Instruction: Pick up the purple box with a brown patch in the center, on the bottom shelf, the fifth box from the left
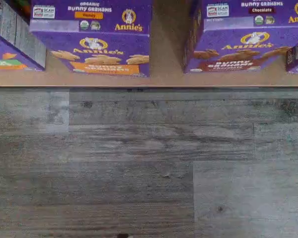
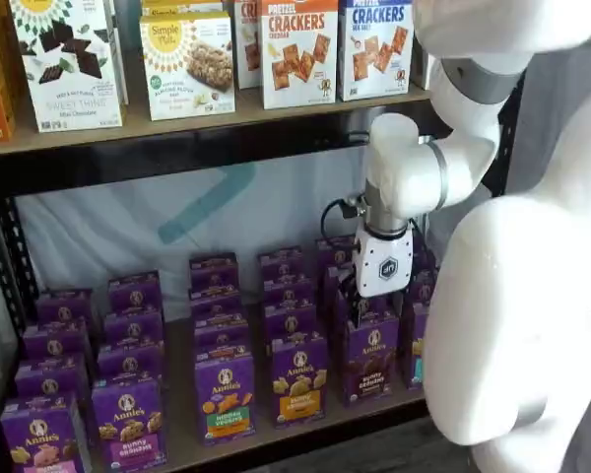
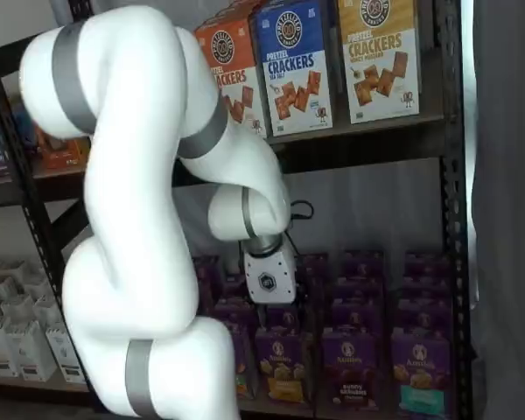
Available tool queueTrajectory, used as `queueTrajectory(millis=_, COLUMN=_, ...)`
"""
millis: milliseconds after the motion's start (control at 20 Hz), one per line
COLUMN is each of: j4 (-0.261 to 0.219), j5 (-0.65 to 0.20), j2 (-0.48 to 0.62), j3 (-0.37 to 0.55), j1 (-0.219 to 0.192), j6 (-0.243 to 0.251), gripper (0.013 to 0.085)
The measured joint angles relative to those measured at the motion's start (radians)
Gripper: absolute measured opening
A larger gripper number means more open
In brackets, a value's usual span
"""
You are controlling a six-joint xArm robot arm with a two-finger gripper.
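Below, grey wood-plank floor point(image 1: 139, 163).

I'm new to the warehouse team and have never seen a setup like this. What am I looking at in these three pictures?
A white robot arm stands before a black metal rack. Two pictures come from fixed cameras facing the shelves; the third looks down from the arm's wrist. The bottom shelf holds rows of purple Annie's cartons; cracker boxes stand above. The gripper hangs in front of the shelf, near the purple box with the brown centre panel. Its fingers show too dimly to tell open from shut, and it seems to hold nothing.
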Motion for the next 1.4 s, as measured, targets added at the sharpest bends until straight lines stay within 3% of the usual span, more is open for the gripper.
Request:
queueTrajectory(millis=600, j4=-0.001, j5=-0.181, j2=0.277, j3=-0.078, j1=-0.027, j6=-0.026, gripper=0.085)
queueTrajectory(millis=1100, j4=-0.241, j5=-0.298, j2=0.449, j3=-0.17, j1=-0.099, j6=0.14, gripper=0.085)
queueTrajectory(millis=1400, j4=-0.243, j5=-0.322, j2=0.522, j3=-0.244, j1=-0.131, j6=0.11, gripper=0.085)
